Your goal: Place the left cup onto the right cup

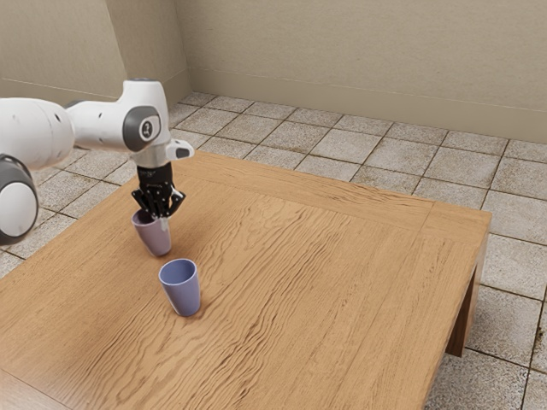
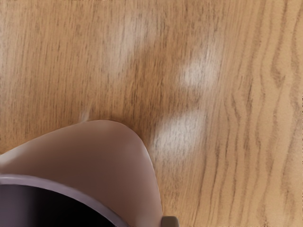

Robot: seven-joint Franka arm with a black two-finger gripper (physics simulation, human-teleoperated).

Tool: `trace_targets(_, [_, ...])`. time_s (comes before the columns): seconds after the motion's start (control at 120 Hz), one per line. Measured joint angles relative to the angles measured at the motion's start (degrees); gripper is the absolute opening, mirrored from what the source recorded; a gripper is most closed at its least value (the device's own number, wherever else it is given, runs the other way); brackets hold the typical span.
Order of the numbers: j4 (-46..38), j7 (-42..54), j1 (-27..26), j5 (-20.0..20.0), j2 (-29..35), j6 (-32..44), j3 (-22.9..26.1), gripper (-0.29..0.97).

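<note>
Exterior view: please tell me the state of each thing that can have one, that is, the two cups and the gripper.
mauve cup: opening up, gripped at its rim, apart from the other cup; I cannot tell if it is lifted.
blue cup: standing upright on the table, opening up, empty, untouched.
gripper: shut on the mauve cup's rim.

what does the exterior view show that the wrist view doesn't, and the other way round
Exterior view: the arm, its gripper closed on the rim of the tilted mauve cup, the blue cup standing upright beside it, and the tiled floor. Wrist view: the mauve cup's dark inside close up, with fine wood grain just past it. Both: the mauve cup and the wooden table.
</note>
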State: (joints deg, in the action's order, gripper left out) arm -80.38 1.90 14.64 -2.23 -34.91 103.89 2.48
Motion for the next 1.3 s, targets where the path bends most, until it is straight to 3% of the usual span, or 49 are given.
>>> trace_targets(0.308, [-4.51,-0.31,-1.31,-0.35,5.81,0.01,-0.01,-0.11])
trace_targets(0.9, [-20.82,-3.9,-9.36,-1.3,25.58,0.42,-0.17,-0.1])
trace_targets(1.3, [-26.19,-7.21,-9.53,-1.43,30.97,0.09,3.1,-0.1])
